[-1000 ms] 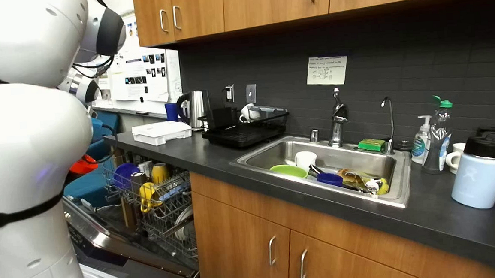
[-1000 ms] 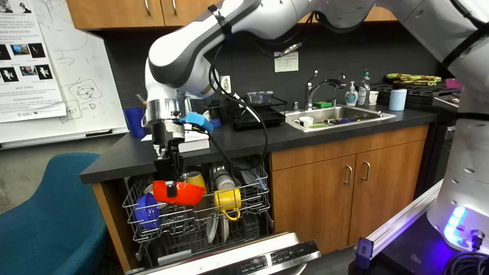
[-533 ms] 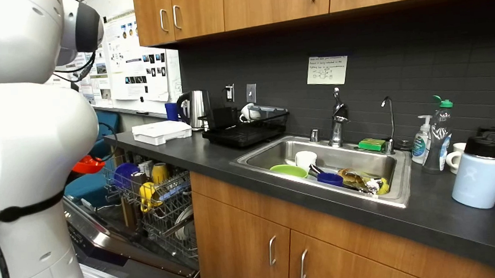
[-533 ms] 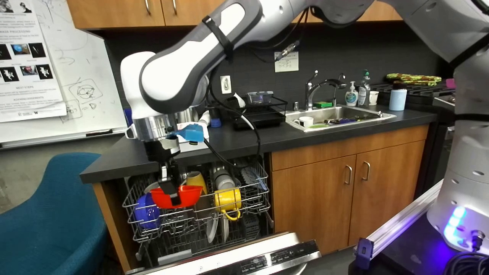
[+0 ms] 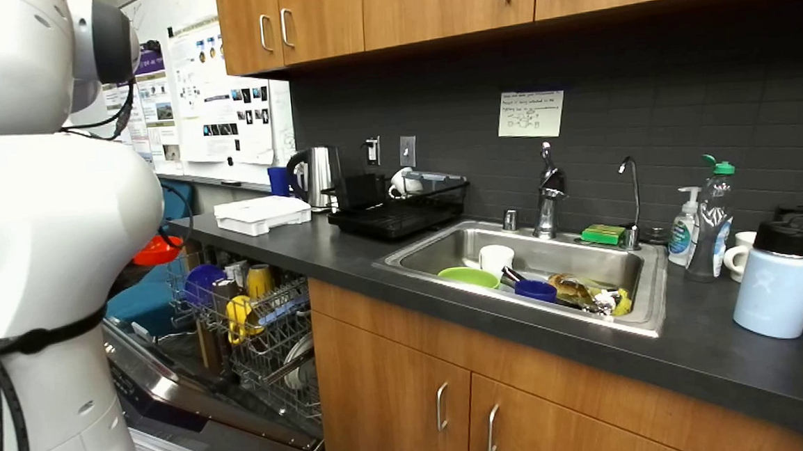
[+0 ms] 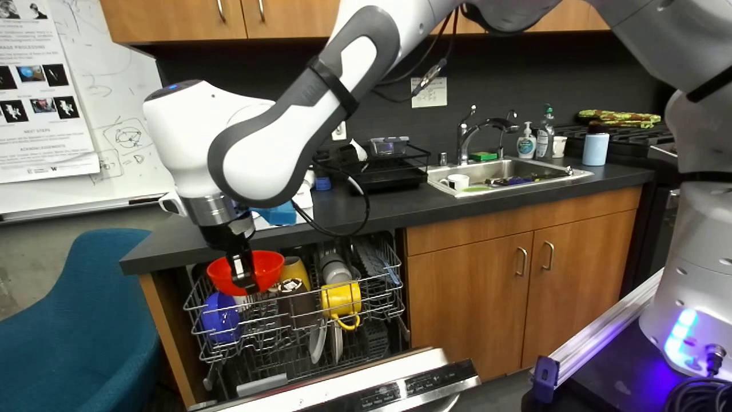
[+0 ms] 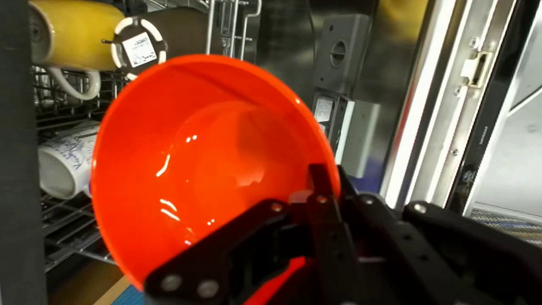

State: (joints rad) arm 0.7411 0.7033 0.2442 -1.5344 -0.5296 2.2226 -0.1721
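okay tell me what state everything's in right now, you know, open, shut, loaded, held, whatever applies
Red bowl: gripped at the rim, nothing seen inside
Claw: closed on the bowl's rim
Dishwasher door: lowered open
Upper dishwasher rack: slid out, loaded
Upper cabinets: shut
Lower cabinets: shut
Sink: not empty
Large faucet: no running water visible
Dish soap bottle: cap flipped up
Blue water bottle: upright, lid on

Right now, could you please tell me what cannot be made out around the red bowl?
Underside of the red bowl: hidden by the bowl itself in the wrist view.
Gripper: mostly or wholly behind the arm in an exterior view.
White cup: one end hidden behind the bowl in the wrist view.
Label on the brown cup: too blurred to read, wrist view.
Dishwasher door: cut off by the bottom edge in an exterior view.
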